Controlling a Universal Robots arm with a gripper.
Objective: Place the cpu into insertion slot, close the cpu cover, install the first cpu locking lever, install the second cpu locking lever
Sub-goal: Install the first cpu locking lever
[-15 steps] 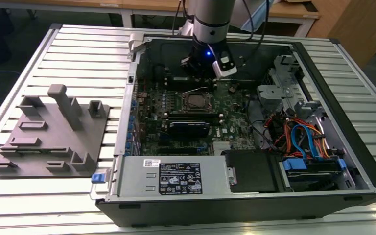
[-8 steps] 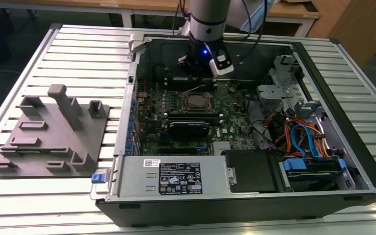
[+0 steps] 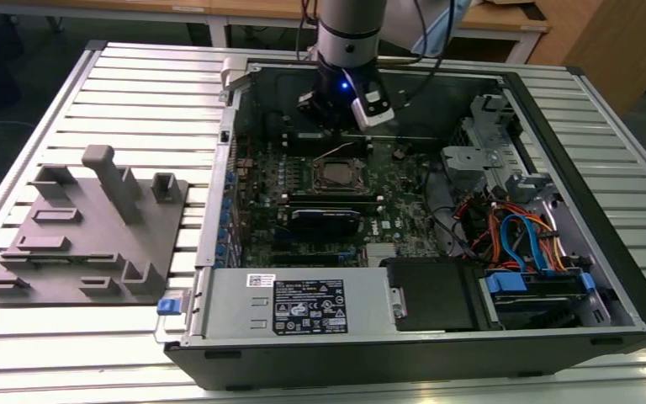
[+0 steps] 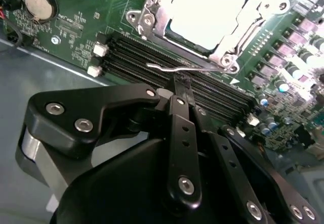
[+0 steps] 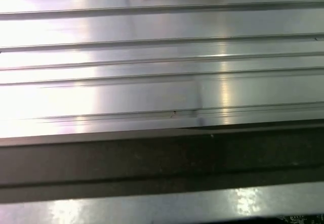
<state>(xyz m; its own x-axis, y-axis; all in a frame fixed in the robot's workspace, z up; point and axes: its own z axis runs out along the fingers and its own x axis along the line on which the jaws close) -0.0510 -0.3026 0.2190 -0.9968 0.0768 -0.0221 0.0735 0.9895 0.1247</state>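
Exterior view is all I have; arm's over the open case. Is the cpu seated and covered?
Observer: Yes. In the second wrist view the cpu lies flat under the cpu cover, which is down, and its pale metal top shows through the cut-out.
Operator: Gripper position?
Observer: The gripper has its tip at the thin wire locking lever, which lies beside the cover and above the black memory slots. I can't tell whether they touch.
Operator: First wrist view any use?
Observer: It faces the ribbed metal table, with a dark band below it.
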